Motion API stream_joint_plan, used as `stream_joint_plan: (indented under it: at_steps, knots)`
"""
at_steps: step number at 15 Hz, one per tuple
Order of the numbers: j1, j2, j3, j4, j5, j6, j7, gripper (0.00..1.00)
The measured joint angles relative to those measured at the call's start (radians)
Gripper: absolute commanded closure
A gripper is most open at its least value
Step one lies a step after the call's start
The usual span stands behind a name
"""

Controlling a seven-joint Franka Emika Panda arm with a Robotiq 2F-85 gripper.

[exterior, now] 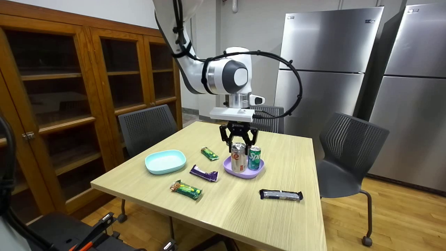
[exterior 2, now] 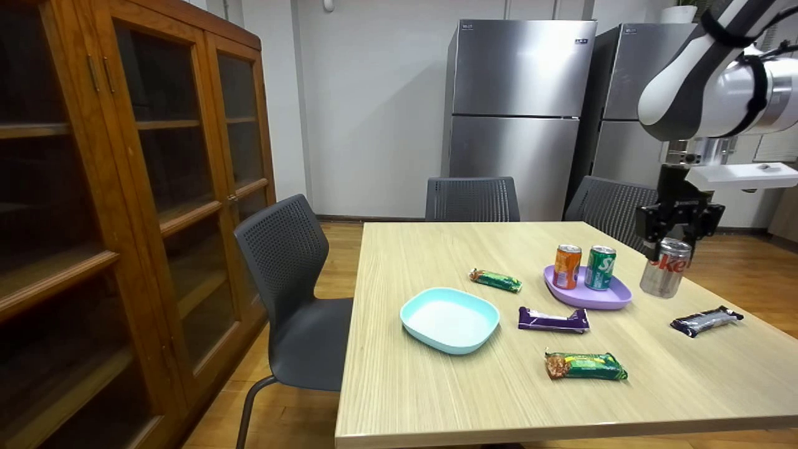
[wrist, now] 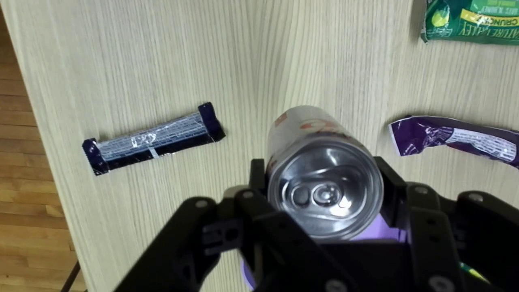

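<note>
- Wrist view: your gripper [wrist: 324, 178] is clamping the silver can [wrist: 324, 194], a finger [wrist: 258, 175] pressing on each side, pull-tab end facing the camera.
- Jaws are gripping it near its top; you're holding it roughly upright.
- Both exterior views: silver can is hanging near the purple plate [exterior 2: 591, 304], raised clear of the table [exterior 2: 399, 393], by several centimetres.
- On the purple plate, in an exterior view, an orange can [exterior 2: 567, 267] and a green can [exterior 2: 600, 268] are standing upright, near each other.
- Dark wrapped bar [wrist: 154, 140] is lying flat, near the silver can and toward a table edge.
- Purple wrapped bar [exterior 2: 553, 320] is lying roughly between the purple plate and the blue plate [exterior 2: 450, 321].
- Two green wrapped bars [exterior 2: 586, 366] are lying well apart, purple wrapped bar sitting between them.
- Blue plate is sitting well apart from your gripper.
- Dark chairs [exterior 2: 287, 312] are standing around the table; wooden cupboard [exterior: 62, 87] and two fridges [exterior 2: 517, 143] are standing beyond.
</note>
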Motion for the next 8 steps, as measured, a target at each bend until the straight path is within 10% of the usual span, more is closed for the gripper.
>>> stream_joint_plan:
  at_steps: [8]
  knots:
    - [0.008, 0.162, 0.035, 0.194, 0.003, 0.0, 0.0, 0.61]
